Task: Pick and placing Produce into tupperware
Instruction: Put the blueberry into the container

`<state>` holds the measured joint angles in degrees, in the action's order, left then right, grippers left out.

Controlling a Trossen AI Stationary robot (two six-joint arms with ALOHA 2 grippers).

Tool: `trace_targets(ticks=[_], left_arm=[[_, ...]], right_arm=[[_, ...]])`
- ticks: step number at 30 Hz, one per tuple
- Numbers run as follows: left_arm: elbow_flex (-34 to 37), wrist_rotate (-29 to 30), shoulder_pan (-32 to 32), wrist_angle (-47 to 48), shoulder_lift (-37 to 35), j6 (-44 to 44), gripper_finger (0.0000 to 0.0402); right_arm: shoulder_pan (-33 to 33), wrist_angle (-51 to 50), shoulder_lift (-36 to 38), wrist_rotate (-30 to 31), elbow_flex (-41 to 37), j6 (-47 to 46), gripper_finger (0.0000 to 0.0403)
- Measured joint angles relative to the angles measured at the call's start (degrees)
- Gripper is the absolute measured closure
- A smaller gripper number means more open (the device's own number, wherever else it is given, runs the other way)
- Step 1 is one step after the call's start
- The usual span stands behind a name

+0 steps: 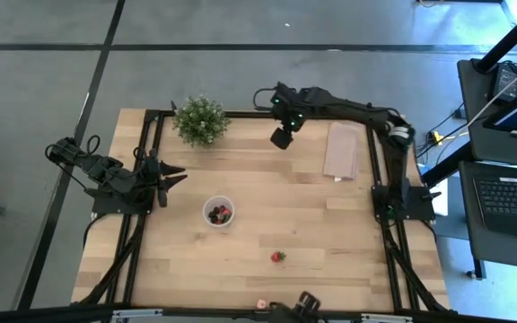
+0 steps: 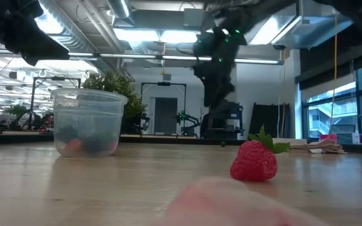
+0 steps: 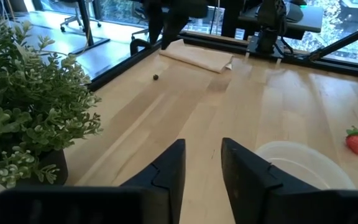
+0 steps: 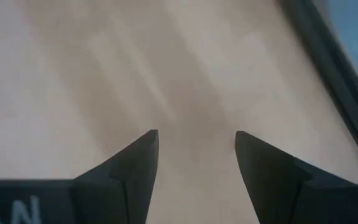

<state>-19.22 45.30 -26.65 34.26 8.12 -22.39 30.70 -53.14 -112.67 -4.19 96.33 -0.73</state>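
- The tupperware [image 1: 218, 212] stands upright on the wooden surface [image 1: 312, 224], left of the middle, its round rim open to the ceiling.
- Inside it lies some of the produce [image 1: 220, 213]: a few small red and dark fruits at the bottom; from table height they are only blurred shapes through the cloudy wall, so I cannot count them.
- One strawberry [image 1: 278, 257] sits alone on the bare wood, well apart from the cup, toward the near edge, its green top up.
- A tiny dark berry [image 3: 155, 77] rests far off near the beige sheet [image 1: 343, 151], which lies flat by the right arm's side.
- A bushy potted plant [image 1: 199, 119] stands at the far left corner.
- The left gripper [image 1: 174, 177] hovers just left of the cup, its jaws a narrow gap apart and grasping nothing.
- The right gripper [image 1: 281, 139] hangs over the far edge, between plant and sheet, its jaws spread and empty above bare wood.
- Beyond the surface: grey floor, ceiling lights, office chairs, and a desk with a laptop [image 1: 508, 199] to the right.
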Motion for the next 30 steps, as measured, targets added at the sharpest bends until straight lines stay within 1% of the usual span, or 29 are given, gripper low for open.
trace_targets(ticks=[2,4,6,8,12,15,23,30], left_arm=[[-0.02,-0.01,0.00,0.00,0.00,0.00,0.0310],[0.00,0.00,0.00,0.00,0.00,0.00,0.0313],[-0.02,0.00,0.00,-0.02,0.00,0.00,0.0316],[0.00,0.00,0.00,0.00,0.00,0.00,0.0320],[-0.02,0.00,0.00,0.00,0.00,0.01,0.0326],[-0.01,0.00,0.00,0.00,0.00,0.02,0.0332],[-0.01,0.02,0.00,0.00,0.00,0.02,0.0345],[0.00,0.03,0.00,0.00,0.00,0.02,0.0357]], right_arm=[[1.62,6.98,2.41,0.04,-5.73,-3.93,0.0189],[3.07,11.50,3.99,0.03,-10.12,-9.68,0.0189],[4.28,13.27,4.52,0.07,-12.58,-15.11,0.0189],[5.15,13.09,4.57,0.11,-14.30,-17.32,0.0189],[5.59,13.33,4.27,0.38,-16.97,-18.34,0.0189],[5.57,14.85,4.23,3.05,-18.74,-18.19,0.0189],[5.16,17.28,2.79,4.11,-18.99,-18.56,0.0189],[3.47,17.75,-1.25,4.57,-18.98,-17.35,0.0189]])
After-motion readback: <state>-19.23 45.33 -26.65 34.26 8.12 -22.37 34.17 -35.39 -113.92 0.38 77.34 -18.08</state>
